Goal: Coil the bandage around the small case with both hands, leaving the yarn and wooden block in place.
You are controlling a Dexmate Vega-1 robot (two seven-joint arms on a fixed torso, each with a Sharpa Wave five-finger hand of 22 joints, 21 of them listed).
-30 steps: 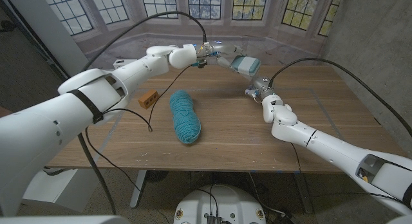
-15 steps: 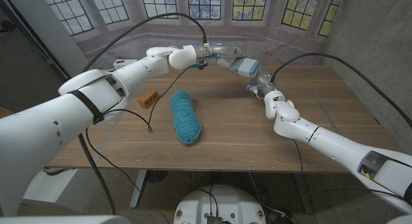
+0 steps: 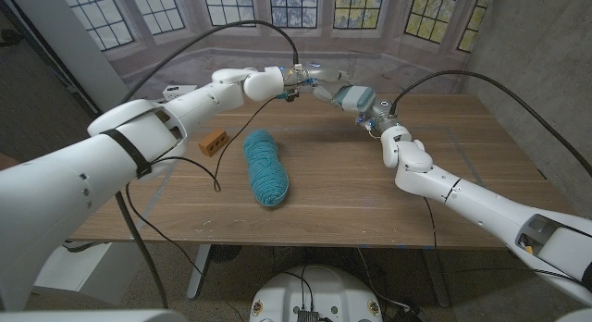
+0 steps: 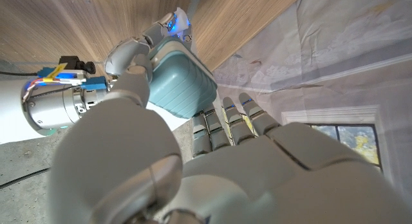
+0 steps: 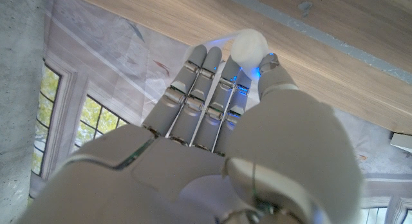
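Observation:
My left hand (image 3: 312, 79) holds the small teal case (image 3: 352, 96) in the air over the table's far side; its fingers (image 4: 225, 121) grip the ribbed case (image 4: 181, 82). Just right of the case, my right hand (image 3: 377, 118) reaches up to it with a fingertip (image 4: 175, 21) at its far end. A round white roll of bandage (image 5: 209, 42) shows pinched at that hand's fingertips (image 5: 248, 45). The teal yarn (image 3: 265, 167) lies mid-table. The small wooden block (image 3: 214, 142) sits to its left. Neither hand is near them.
Black cables (image 3: 218, 179) hang from both arms, one looping down onto the table beside the yarn. The wooden table (image 3: 351, 192) ends at a window backdrop behind and near a grey wall on the right.
My right hand has risen away from the table to the case's right end. The left hand and case have shifted slightly right. Yarn and block have not moved.

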